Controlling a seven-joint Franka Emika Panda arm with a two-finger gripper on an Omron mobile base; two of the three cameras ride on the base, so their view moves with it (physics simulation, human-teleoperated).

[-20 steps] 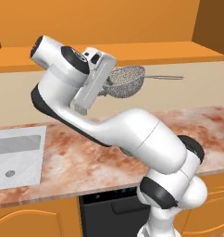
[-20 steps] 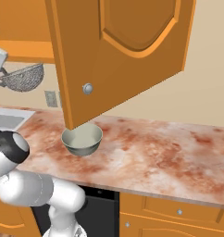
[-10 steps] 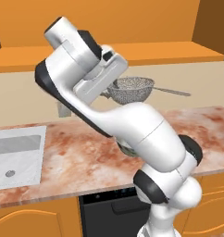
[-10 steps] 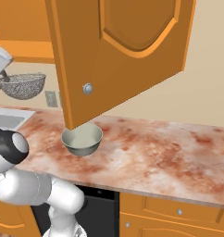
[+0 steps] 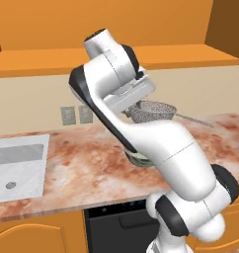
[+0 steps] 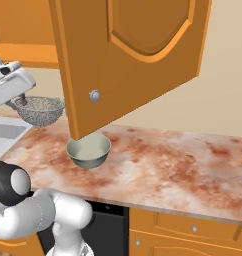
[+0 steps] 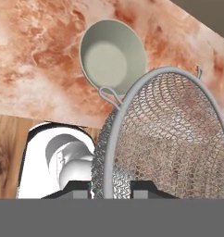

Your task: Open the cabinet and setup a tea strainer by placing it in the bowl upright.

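My gripper (image 5: 133,108) is shut on the rim of the tea strainer (image 5: 154,111), a grey mesh basket whose thin handle sticks out to the right. It hangs in the air above the marble counter. In the right base view the gripper (image 6: 19,101) holds the tea strainer (image 6: 41,110) left of and above the bowl (image 6: 89,150). The hand view looks down past the tea strainer (image 7: 165,139) at the pale bowl (image 7: 113,55), which sits apart from it on the counter. The arm hides most of the bowl (image 5: 139,159) in the left base view. The cabinet door (image 6: 128,55) stands open.
The open door's lower corner and its silver knob (image 6: 95,95) hang just above the bowl. A white sink (image 5: 18,165) lies at the counter's left end, with wall outlets (image 5: 74,114) behind. Marble counter (image 6: 183,165) stretches to the right of the bowl.
The arm has carried the tea strainer down and to the right, closer to the bowl. The bowl and the cabinet door have stayed where they were.
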